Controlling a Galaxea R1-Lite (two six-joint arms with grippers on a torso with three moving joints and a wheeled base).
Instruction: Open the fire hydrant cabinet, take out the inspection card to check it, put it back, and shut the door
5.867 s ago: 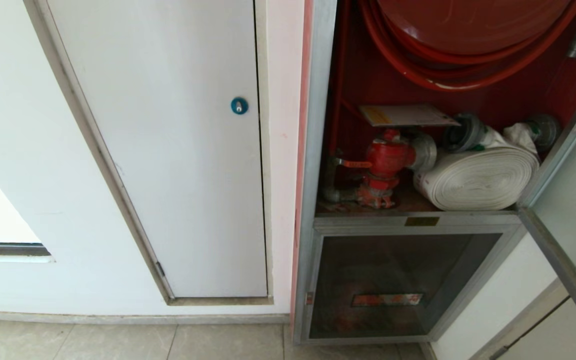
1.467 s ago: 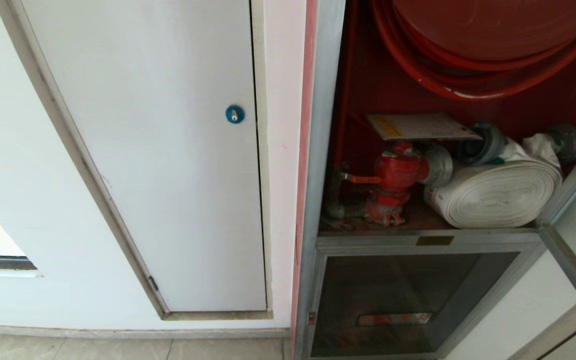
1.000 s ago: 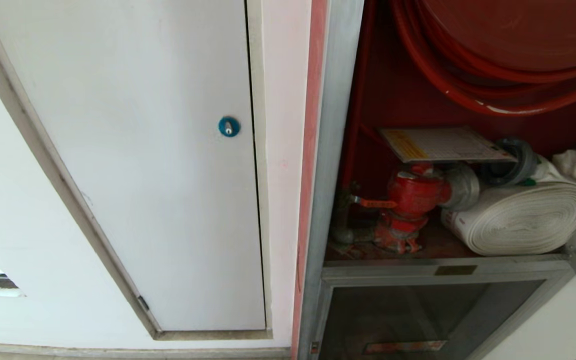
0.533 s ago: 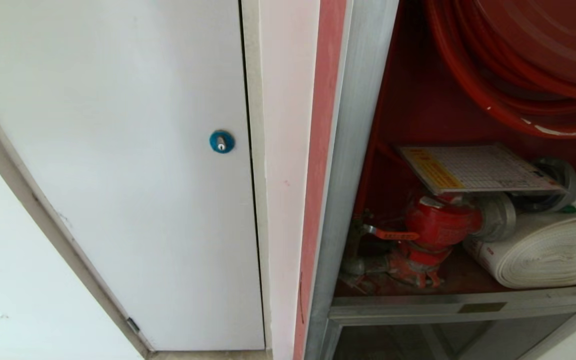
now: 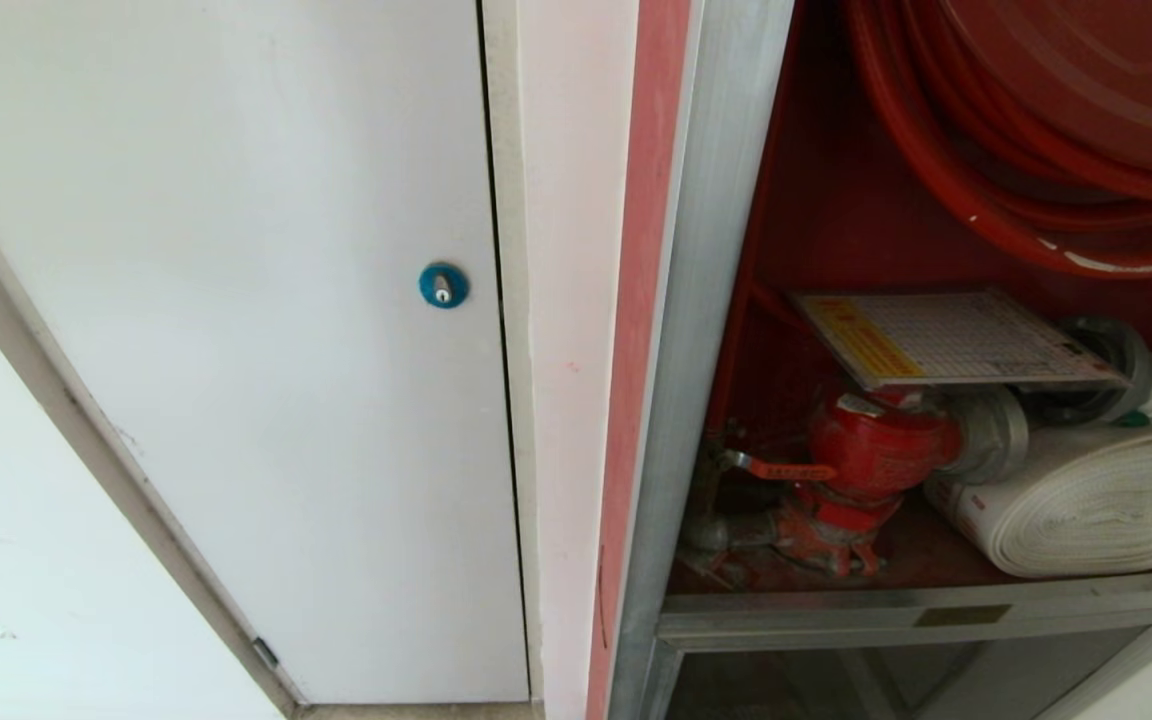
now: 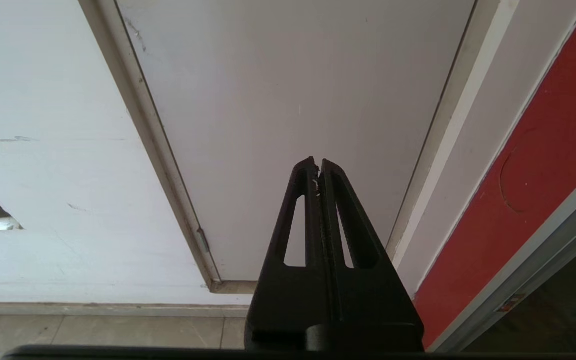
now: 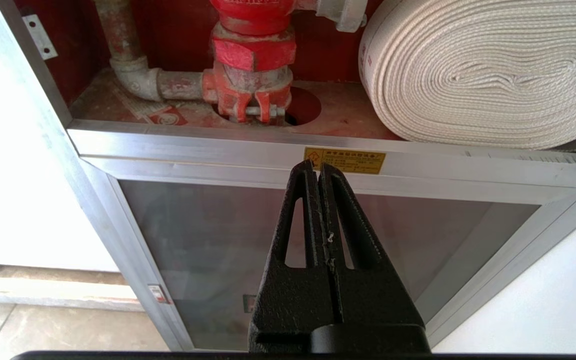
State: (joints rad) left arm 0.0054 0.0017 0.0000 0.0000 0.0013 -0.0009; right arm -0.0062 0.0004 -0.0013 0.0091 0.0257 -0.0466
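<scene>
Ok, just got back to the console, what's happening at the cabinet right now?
Nothing is being handled. The fire hydrant cabinet stands open, and the inspection card lies flat on top of the red valve, beside the rolled hose. The right gripper is shut and empty, low before the cabinet's sill. The left gripper is shut, facing the white panel.

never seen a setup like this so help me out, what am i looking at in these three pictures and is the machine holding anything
It is a wheeled robot with two arms, each ending in a two-fingered gripper. One picture comes from a camera on its head: it shows a white flush panel with a round blue lock, and beside it the open fire hydrant cabinet. Inside are a red hose reel, a red valve, a white rolled hose and the inspection card lying flat above the valve. The other two come from wrist cameras. The left gripper faces the panel; the right gripper faces the cabinet's lower frame. Both are shut and empty.
</scene>
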